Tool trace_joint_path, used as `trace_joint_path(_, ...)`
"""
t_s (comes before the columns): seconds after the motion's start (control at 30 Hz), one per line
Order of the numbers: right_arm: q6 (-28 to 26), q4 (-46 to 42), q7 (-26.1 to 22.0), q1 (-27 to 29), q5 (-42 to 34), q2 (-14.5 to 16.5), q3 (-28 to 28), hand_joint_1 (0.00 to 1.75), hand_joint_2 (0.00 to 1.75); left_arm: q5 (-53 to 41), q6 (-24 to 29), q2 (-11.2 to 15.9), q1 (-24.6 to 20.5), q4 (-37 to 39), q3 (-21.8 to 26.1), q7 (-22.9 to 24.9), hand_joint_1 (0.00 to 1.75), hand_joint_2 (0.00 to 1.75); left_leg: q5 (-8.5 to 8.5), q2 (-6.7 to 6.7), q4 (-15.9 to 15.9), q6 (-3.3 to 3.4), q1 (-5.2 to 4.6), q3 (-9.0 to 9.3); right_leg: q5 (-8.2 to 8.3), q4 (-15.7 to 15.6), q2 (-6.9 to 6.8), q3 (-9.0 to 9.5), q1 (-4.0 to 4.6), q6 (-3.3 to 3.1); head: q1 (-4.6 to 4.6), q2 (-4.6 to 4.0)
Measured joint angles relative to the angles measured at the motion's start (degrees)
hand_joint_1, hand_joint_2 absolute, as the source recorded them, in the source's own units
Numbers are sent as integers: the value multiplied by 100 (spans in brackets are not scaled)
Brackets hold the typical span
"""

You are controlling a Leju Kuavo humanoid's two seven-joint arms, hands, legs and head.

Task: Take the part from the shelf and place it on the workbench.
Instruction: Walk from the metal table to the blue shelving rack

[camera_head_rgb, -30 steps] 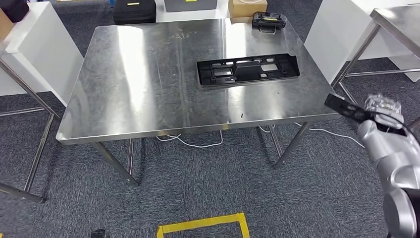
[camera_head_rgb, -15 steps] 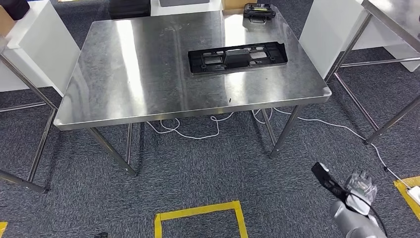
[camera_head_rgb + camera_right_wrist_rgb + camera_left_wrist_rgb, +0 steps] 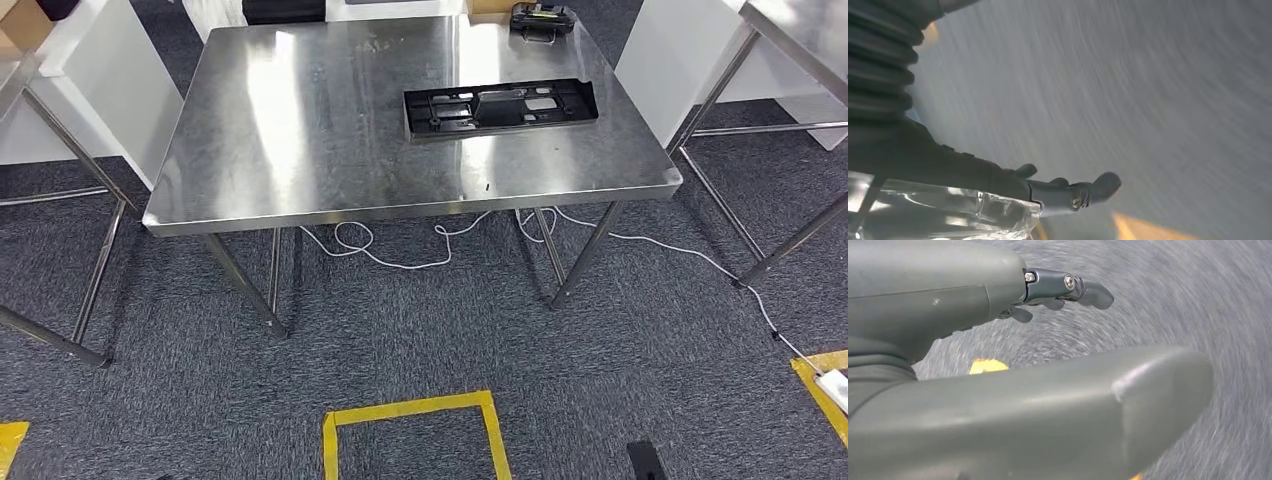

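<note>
A: What is seen nearest the robot?

B: Grey carpet [image 3: 420, 340] is seen, and a square outlined in yellow tape [image 3: 412, 428] is laid on it. A small dark tip [image 3: 646, 461] is cut off by the lower edge of the head view; what it is cannot be told. More yellow tape is marked at the far right of the floor, beside a white cable [image 3: 690, 255] that is trailed under the workbench.

A: And the hands?

B: The left hand [image 3: 998, 365] is seen in its wrist view over blurred carpet. The thick thumb is stretched out, the darker fingers [image 3: 1068, 287] are held apart from it, and nothing is gripped. The right hand [image 3: 1013, 187] is seen in its own wrist view against blurred carpet. Its fingers [image 3: 1088, 190] are extended and nothing is seen between them, but much of the hand is hidden by a clear plastic cover [image 3: 943, 212], so whether anything is held cannot be told.

A: Where is the part?

B: The black part [image 3: 500, 106], a long flat frame with cut-outs, is laid on the steel workbench [image 3: 300, 140], toward its far right area, well apart from both hands. Beyond it, at the far edge, a small black case [image 3: 541, 19] is set. White panels [image 3: 110, 80] are stood to the left and right of the workbench, and another steel table [image 3: 800, 30] is seen at far right.
</note>
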Motion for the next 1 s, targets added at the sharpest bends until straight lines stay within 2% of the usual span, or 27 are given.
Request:
trace_joint_path(0.03, 24, 20, 4, 53, -1794, 36, 845, 0, 175, 638, 8, 23, 8, 9, -449, 5, 0, 0, 55, -2, 5, -12, -8, -71, 100, -135, 0, 168, 1, 52, 1, 0)
trace_joint_path(0.07, 41, 35, 10, 90, -3552, 64, 1743, 0, 175, 1003, 17, 41, 19, 20, -812, 11, 0, 0, 105, -4, 18, -30, -13, -141, 228, -454, -2, 428, 1, 97, -1, 0)
trace_joint_path(0.1, 50, 43, 25, 107, -5266, 93, 2700, 0, 175, 1078, 30, 62, 30, 30, -1120, 18, 0, 0, 151, -3, 40, -57, -19, -207, 275, -894, -6, 729, 1, 109, -1, 0)
trace_joint_path(0.13, 52, 51, 47, 120, -6733, 113, 3620, 0, 175, 946, 43, 80, 39, 38, -1380, 23, 0, 0, 193, 4, 64, -87, -26, -259, 295, -1273, -3, 989, 27, 80, -8, 0)
trace_joint_path(0.2, 56, 68, 68, 149, -8283, 156, 5120, 0, 175, 461, 62, 126, 51, 56, -1780, 30, 0, 0, 265, 15, 110, -133, -43, -313, 238, -1678, 6, 1209, 79, -14, -21, 0)
trace_joint_path(0.23, 61, 79, 54, 168, -8469, 171, 5657, 0, 175, 303, 66, 144, 53, 66, -1932, 37, 0, 0, 301, 19, 122, -151, -42, -328, 271, -1685, 14, 1187, 101, -63, -29, 0)
trace_joint_path(0.27, 66, 86, 17, 180, -8357, 204, 6072, 0, 175, 213, 69, 165, 59, 82, -2061, 46, 0, 0, 318, 18, 143, -169, -30, -349, 307, -1689, 12, 1135, 74, -110, -26, 0)
trace_joint_path(0.3, 68, 96, -28, 182, -8126, 229, 6359, 0, 175, 160, 71, 180, 71, 97, -2172, 60, 0, 0, 237, 15, 204, -195, -11, -388, 355, -1679, 10, 1085, 54, -180, -31, 0)
trace_joint_path(0.33, 67, 105, -73, 185, -7724, 251, 6525, 0, 175, 120, 75, 192, 87, 109, -2263, 74, 0, 0, 42, 13, 345, -232, 10, -442, 415, -1682, 6, 1012, 34, -250, -34, 0)
trace_joint_path(0.37, 64, 113, -112, 190, -7157, 277, 6635, 0, 175, 84, 84, 206, 104, 123, -2343, 90, 0, 0, -255, 9, 594, -271, 33, -513, 483, -1685, 3, 943, 20, -306, -37, 0)
trace_joint_path(0.43, 84, 127, -150, 200, -5938, 303, 6766, 0, 175, 6, 100, 224, 122, 137, -2478, 117, 0, 0, -881, 6, 1313, -339, 68, -660, 629, -1677, 3, 796, 38, -344, -46, 0)
trace_joint_path(0.47, 109, 132, -156, 202, -5534, 314, 6832, 0, 175, -27, 103, 234, 124, 142, -2535, 133, 0, 0, -1023, 7, 1633, -357, 83, -684, 707, -1672, 3, 711, 45, -335, -47, 0)
trace_joint_path(0.5, 135, 136, -158, 202, -5332, 322, 6888, 0, 175, -61, 100, 241, 125, 148, -2592, 148, 0, 0, -1012, 7, 1805, -362, 96, -630, 784, -1666, 1, 621, 50, -320, -48, 0)
trace_joint_path(0.53, 159, 139, -163, 204, -5278, 330, 6928, 0, 175, -90, 97, 246, 127, 152, -2640, 164, 0, 0, -890, 7, 1792, -356, 104, -482, 857, -1662, 0, 527, 53, -302, -46, 0)
trace_joint_path(0.57, 176, 141, -171, 206, -5317, 340, 6955, 0, 175, -114, 92, 252, 129, 156, -2685, 180, 0, 0, -727, 4, 1579, -338, 108, -232, 927, -1662, -1, 441, 56, -283, -48, 0)
trace_joint_path(0.6, 193, 142, -189, 207, -5385, 355, 6968, 0, 175, -140, 88, 263, 127, 158, -2730, 193, 0, 0, -646, -3, 1183, -305, 106, 106, 996, -1661, -1, 372, 56, -265, -48, 0)
trace_joint_path(0.63, 219, 143, -215, 207, -5466, 375, 6973, 0, 175, -161, 84, 273, 122, 158, -2768, 205, 0, 0, -670, -11, 712, -268, 94, 456, 1061, -1661, 1, 322, 63, -238, -47, 0)
trace_joint_path(0.67, 261, 143, -246, 207, -5571, 393, 6966, 0, 175, -178, 78, 285, 118, 160, -2803, 214, 0, 0, -740, -15, 330, -236, 77, 719, 1130, -1677, 2, 295, 64, -201, -45, 0)
trace_joint_path(0.7, 315, 143, -277, 207, -5683, 408, 6948, 0, 175, -193, 72, 295, 118, 162, -2830, 220, 0, 0, -822, -17, 64, -198, 53, 865, 1196, -1698, 2, 284, 57, -161, -50, 0)
trace_joint_path(0.73, 372, 143, -301, 209, -5781, 420, 6923, 0, 175, -201, 66, 303, 120, 164, -2849, 227, 0, 0, -838, -13, -50, -167, 29, 895, 1264, -1732, 4, 287, 54, -114, -53, 0)
trace_joint_path(0.77, 431, 144, -316, 225, -5853, 423, 6896, 0, 175, -207, 62, 309, 126, 170, -2864, 234, 0, 0, -768, -4, -81, -122, 27, 850, 1325, -1775, 6, 283, 56, -75, -58, 0)
trace_joint_path(0.8, 482, 146, -322, 239, -5887, 425, 6880, 0, 175, -209, 61, 311, 130, 174, -2880, 241, 0, 0, -674, 11, -127, -69, 30, 797, 1305, -1765, 10, 249, 61, -67, -64, 0)
trace_joint_path(0.83, 525, 148, -320, 254, -5897, 428, 6871, 0, 175, -209, 61, 314, 131, 177, -2900, 249, 0, 0, -565, 25, -171, -20, 40, 731, 1169, -1662, 15, 182, 73, -94, -55, 0)
trace_joint_path(0.9, 584, 151, -279, 275, -5876, 435, 6870, 0, 175, -216, 68, 316, 141, 181, -2928, 262, 0, 0, -360, 48, -215, 39, 46, 547, 605, -1094, 15, -23, 75, -202, -33, 0)
trace_joint_path(0.93, 595, 153, -238, 280, -5855, 441, 6870, 0, 175, -224, 75, 319, 148, 182, -2936, 270, 0, 0, -274, 52, -213, 48, 40, 441, 326, -678, 14, -117, 69, -228, -22, 0)
trace_joint_path(0.97, 600, 155, -183, 284, -5829, 447, 6870, 0, 175, -234, 82, 321, 155, 184, -2941, 282, 0, 0, -190, 57, -208, 41, 32, 338, 168, -282, 14, -170, 60, -204, -17, 0)
trace_joint_path(1.0, 603, 158, -124, 286, -5800, 450, 6872, 0, 131, -246, 86, 321, 159, 185, -2948, 296, 0, 0, -105, 61, -200, 30, 26, 243, 142, 20, 13, -167, 53, -141, -15, 0)
